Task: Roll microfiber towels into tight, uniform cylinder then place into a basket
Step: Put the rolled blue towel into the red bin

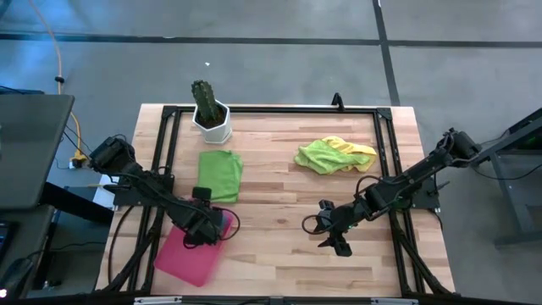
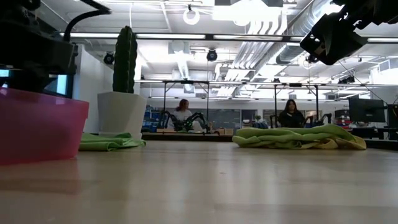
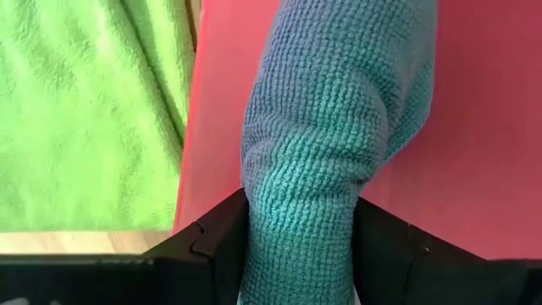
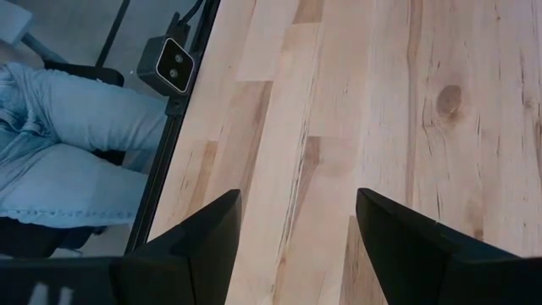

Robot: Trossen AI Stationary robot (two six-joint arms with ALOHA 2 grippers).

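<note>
Our left pincer (image 3: 298, 254) hangs over the shallow pink-red rectangular basket (image 1: 182, 254) at the counter's seven o'clock, fingers flanking the rolled teal microfibre towel (image 3: 330, 127); whether they still pinch it we cannot tell. Lifting away might drag the roll loose. Our right pincer (image 4: 296, 246) waits wide at five o'clock. The pale wooden counter (image 1: 279, 195) stands in a bright workshop.

Potted cactus (image 1: 208, 110) at table (image 1: 279, 246) far edge.
</note>
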